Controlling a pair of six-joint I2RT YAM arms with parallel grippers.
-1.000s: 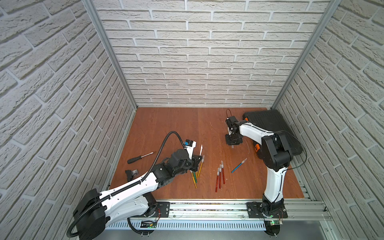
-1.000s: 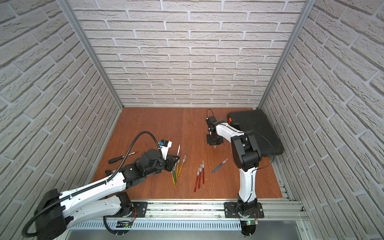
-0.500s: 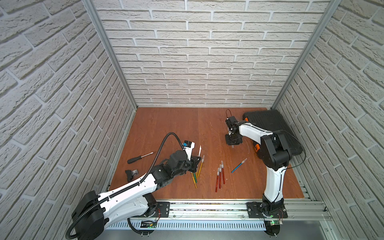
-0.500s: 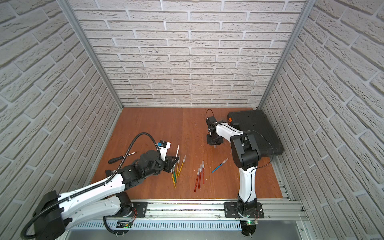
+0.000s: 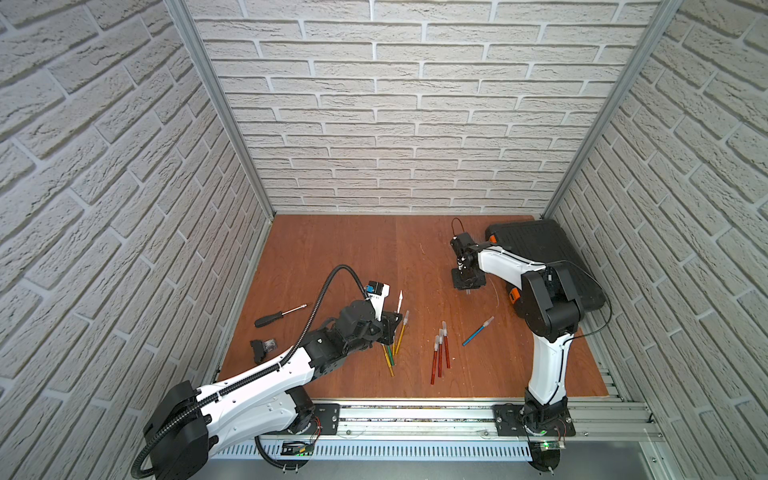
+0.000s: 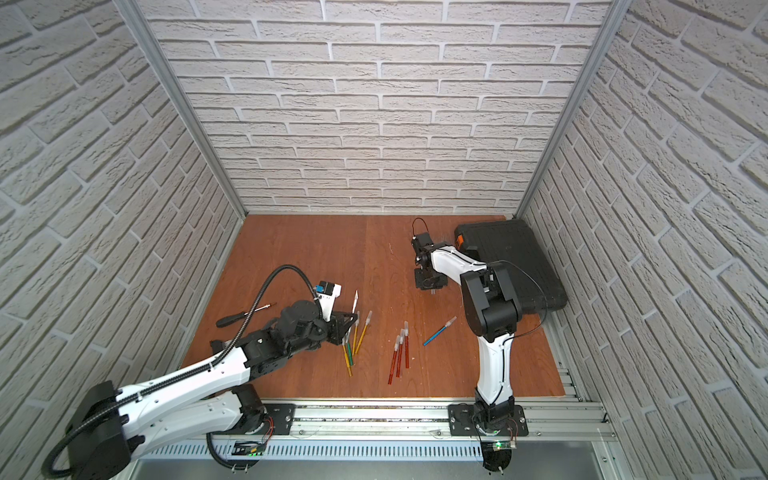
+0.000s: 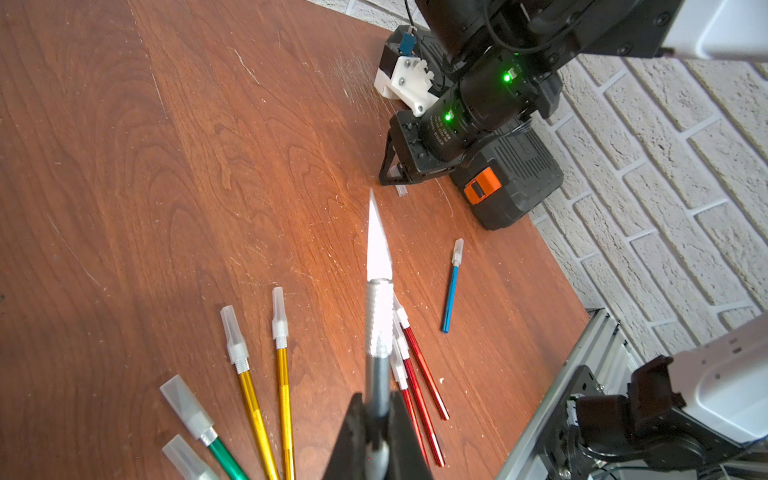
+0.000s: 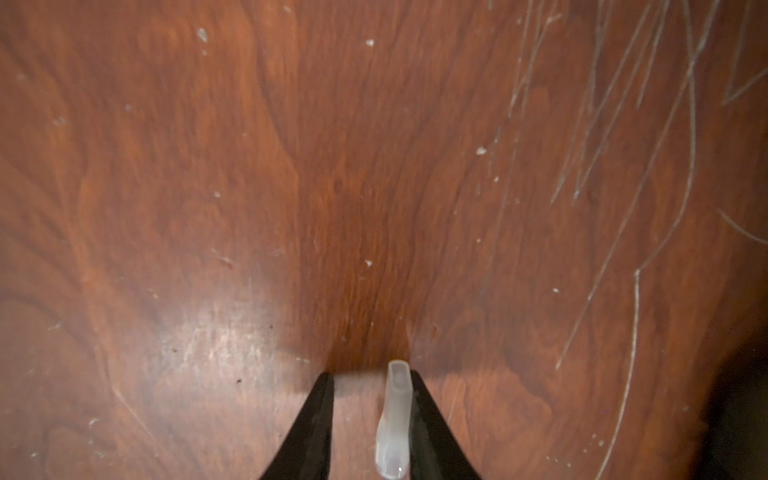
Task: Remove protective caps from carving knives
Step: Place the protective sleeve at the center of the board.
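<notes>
One knife [image 7: 379,324] was bare, pinched in the left pincer [image 7: 376,399] above the surface's [image 5: 353,257] front left. The right pincer [image 8: 371,374], spread low toward the back right, had a loose cap [image 8: 397,399] against one jaw. Eight capped knives [image 7: 243,374] lay near the front edge, still to do.

In a top view: screwdriver [image 5: 282,314] left side of table [image 5: 353,249]; knife cluster [image 5: 399,340] ctr-left; three-knife grp [image 5: 440,353] right of it; lone knife [image 5: 478,331] further right; case [image 5: 548,245] upper right.
</notes>
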